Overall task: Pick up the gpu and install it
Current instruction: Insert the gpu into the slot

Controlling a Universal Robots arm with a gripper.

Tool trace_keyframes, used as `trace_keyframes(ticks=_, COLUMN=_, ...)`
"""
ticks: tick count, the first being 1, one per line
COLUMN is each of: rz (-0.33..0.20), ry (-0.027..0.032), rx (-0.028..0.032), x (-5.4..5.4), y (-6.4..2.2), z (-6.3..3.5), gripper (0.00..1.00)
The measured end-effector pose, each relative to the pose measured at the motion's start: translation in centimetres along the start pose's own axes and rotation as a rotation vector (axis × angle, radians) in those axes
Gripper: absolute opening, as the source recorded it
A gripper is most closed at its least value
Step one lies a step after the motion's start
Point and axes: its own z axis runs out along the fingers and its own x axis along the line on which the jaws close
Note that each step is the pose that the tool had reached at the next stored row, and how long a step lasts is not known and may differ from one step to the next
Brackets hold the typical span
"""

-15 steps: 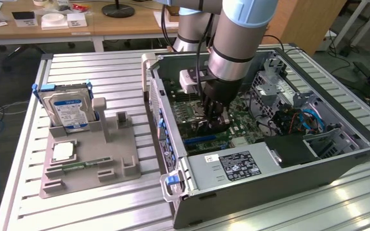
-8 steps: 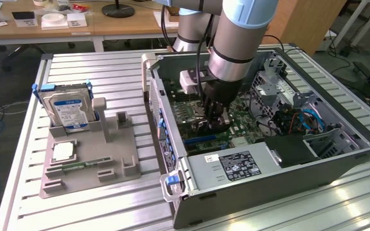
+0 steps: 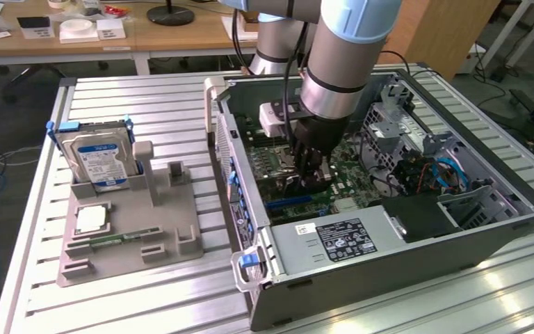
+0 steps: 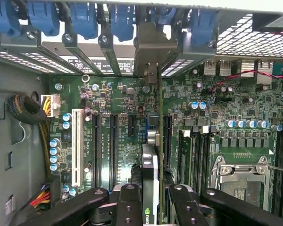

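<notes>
The gpu (image 4: pixel 151 162) is a thin green card seen from its edge, with a gray block on one side and a long silver metal strip at its far end. The gripper (image 4: pixel 155 207) is closed on it, with black fingers (image 4: pixel 127 202) pressing from both sides. The card stands on its edge right under the gripper, down inside the open case (image 3: pixel 489 233). It lines up with the long black slots on the green board (image 4: pixel 113 94). Its silver strip reaches the back wall, just below the blue clips (image 4: pixel 85 19). I cannot tell if the card is pushed all the way into a slot. The case also has a gray box (image 3: pixel 350 233) with a black label, near the gripper, and blue and red wires in the corner past it. Well away from the gripper, outside the case, a gray holder (image 3: pixel 170 240) sits on the table. In it a drive (image 3: pixel 100 156) with a blue label stands upright, a square silver chip (image 3: pixel 91 219) lies flat, and a small green stick (image 3: pixel 109 241) lies just beside the chip.
</notes>
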Motion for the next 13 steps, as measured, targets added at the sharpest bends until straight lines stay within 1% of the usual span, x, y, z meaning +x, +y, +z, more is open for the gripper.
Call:
trace_keyframes(ticks=3, rz=0.0, ry=0.0018, rx=0.0001, x=0.0, y=0.1, z=0.1, gripper=0.27)
trace_keyframes(ticks=6, rz=0.001, ry=0.0109, rx=-0.0001, x=0.0, y=0.14, z=0.23, gripper=0.27)
trace_keyframes(ticks=7, rz=0.001, ry=0.0128, rx=-0.0002, x=0.0, y=0.13, z=0.25, gripper=0.27)
trace_keyframes(ticks=13, rz=0.001, ry=0.0131, rx=-0.0001, x=-0.02, y=0.14, z=0.27, gripper=0.27)
